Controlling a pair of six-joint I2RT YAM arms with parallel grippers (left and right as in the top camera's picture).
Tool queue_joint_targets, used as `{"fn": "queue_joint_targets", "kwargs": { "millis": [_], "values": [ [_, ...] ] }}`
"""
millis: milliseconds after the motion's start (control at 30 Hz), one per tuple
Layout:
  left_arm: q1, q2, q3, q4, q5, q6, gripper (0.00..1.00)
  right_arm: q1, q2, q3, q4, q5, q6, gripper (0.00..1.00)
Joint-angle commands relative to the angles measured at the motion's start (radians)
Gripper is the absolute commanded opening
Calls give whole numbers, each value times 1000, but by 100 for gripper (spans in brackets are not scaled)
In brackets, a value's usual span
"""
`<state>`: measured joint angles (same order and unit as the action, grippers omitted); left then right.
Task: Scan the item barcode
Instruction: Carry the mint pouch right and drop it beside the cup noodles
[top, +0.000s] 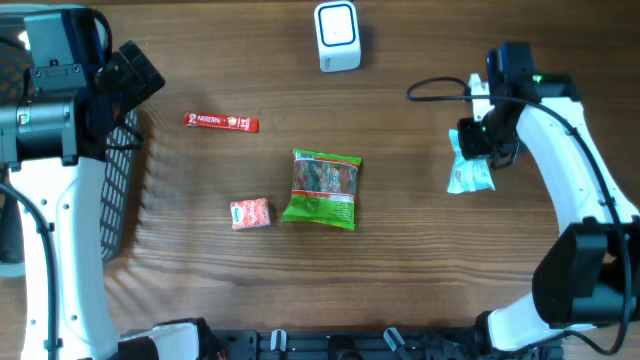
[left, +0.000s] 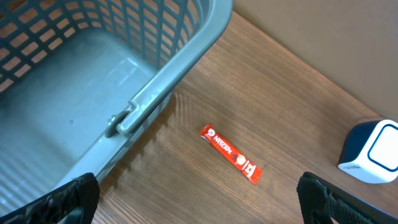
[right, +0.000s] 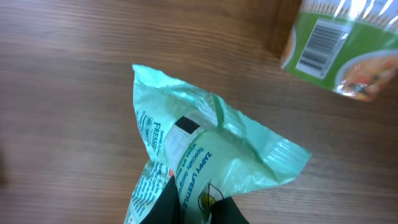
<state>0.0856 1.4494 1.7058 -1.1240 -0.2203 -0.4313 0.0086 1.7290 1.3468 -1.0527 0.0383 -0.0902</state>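
My right gripper (right: 198, 203) is shut on a crumpled mint-green packet (right: 205, 155), pinching its lower end just above the wood. Overhead, that packet (top: 468, 172) hangs below the right gripper (top: 480, 140) at the right side of the table. Its printed text faces the wrist camera, and I cannot make out a barcode on it. The white and blue scanner (top: 337, 35) stands at the back centre, well left of the packet, and also shows in the left wrist view (left: 372, 151). My left gripper (left: 199, 208) is open and empty by the basket (left: 93, 74).
A red Nescafe stick (top: 221, 122) lies left of centre. A green noodle packet (top: 322, 188) and a small red and white packet (top: 250, 213) lie mid-table. The noodle packet (right: 339, 46) shows no barcode. The grey basket (top: 120, 190) sits at the left edge.
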Motion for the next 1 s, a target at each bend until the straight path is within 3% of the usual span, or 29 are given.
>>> {"fn": "queue_joint_targets", "kwargs": {
  "millis": [0,67,167,233,300,367,433,600,700,767,900,933,967],
  "values": [
    [4,-3,10,2,-9,8,100,-12,-11,-47,90,43,14,44],
    [4,-3,10,2,-9,8,100,-12,-11,-47,127,43,14,64],
    [4,-3,10,2,-9,8,100,-12,-11,-47,145,39,15,65],
    [4,-3,10,2,-9,8,100,-12,-11,-47,146,-162,38,61],
    [4,-3,10,2,-9,8,100,-12,-11,-47,103,-257,54,33],
    [4,-3,10,2,-9,8,100,-12,-10,-64,72,-257,129,27],
    [4,-3,10,2,-9,8,100,-12,-10,-116,103,-253,153,26],
    [4,-3,10,2,-9,8,100,-12,-10,-363,360,-222,200,28],
    [4,-3,10,2,-9,8,100,-12,-10,-401,373,21,271,27],
    [4,-3,10,2,-9,8,100,-12,-10,-401,373,72,277,28],
    [4,-3,10,2,-9,8,100,-6,-13,-350,351,-162,265,36],
    [4,-3,10,2,-9,8,100,18,-17,-297,317,-245,217,46],
    [4,-3,10,2,-9,8,100,38,-20,-270,298,-280,216,49]
  ]
}}
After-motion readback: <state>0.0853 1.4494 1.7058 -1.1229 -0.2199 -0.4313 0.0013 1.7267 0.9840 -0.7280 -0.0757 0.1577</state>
